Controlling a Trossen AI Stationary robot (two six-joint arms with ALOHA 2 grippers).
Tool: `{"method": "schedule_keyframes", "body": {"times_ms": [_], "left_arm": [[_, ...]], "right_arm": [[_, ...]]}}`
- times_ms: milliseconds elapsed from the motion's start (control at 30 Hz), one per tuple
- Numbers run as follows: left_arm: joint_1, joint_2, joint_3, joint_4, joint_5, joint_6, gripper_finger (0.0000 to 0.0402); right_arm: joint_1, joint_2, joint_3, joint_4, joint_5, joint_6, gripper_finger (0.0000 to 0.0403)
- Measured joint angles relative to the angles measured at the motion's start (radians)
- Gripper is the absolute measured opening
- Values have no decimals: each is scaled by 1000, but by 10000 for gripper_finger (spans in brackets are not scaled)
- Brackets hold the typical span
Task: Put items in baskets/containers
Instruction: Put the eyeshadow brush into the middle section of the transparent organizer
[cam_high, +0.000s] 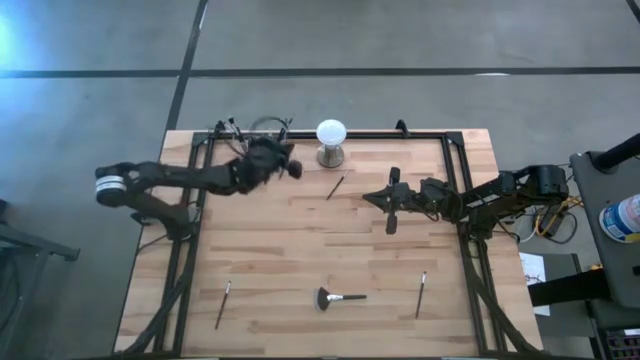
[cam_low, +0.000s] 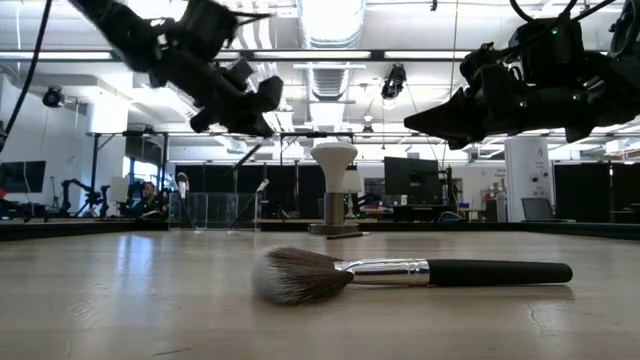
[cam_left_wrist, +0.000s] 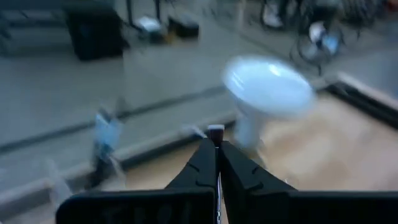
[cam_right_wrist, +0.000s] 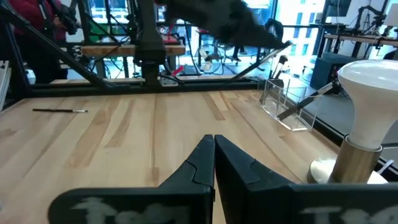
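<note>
My left gripper (cam_high: 295, 168) hovers above the table's far left, beside the white globe (cam_high: 331, 133), shut on a slim brush whose pale end (cam_left_wrist: 216, 130) pokes out past the fingertips. A clear holder stands at the far edge, with brushes leaning in it. My right gripper (cam_high: 370, 197) hangs shut and empty over the middle right. On the wood lie a slim brush (cam_high: 336, 186) near the globe, a fan-headed brush (cam_high: 340, 297) at the near middle, and slim brushes at the near left (cam_high: 222, 305) and near right (cam_high: 421, 295). My left gripper pinches the slim brush between its two shut fingers, with a short pale-tipped end (cam_left_wrist: 216, 132) showing just past the fingertips. The brush slants down across the fingers, which point nearly level toward the globe. The brush is lifted clear of the table; its remaining length shows below the gripper.
The white globe on its metal stand (cam_low: 334, 190) rises at the far middle, close to both grippers. A dark frame rail (cam_high: 420, 134) runs along the table's far edge and sides. Bare wood (cam_high: 300, 240) stretches across the middle.
</note>
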Motion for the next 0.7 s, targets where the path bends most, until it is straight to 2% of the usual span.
{"method": "schedule_keyframes", "body": {"times_ms": [333,567,700], "left_arm": [[265,-21,-159,539,54,312,3],[443,53,-198,647,142,335,3],[502,119,-180,697,199,322,3]], "right_arm": [[0,0,0,0,0,-3,9],[0,0,0,0,0,-3,9],[0,0,0,0,0,-3,9]]}}
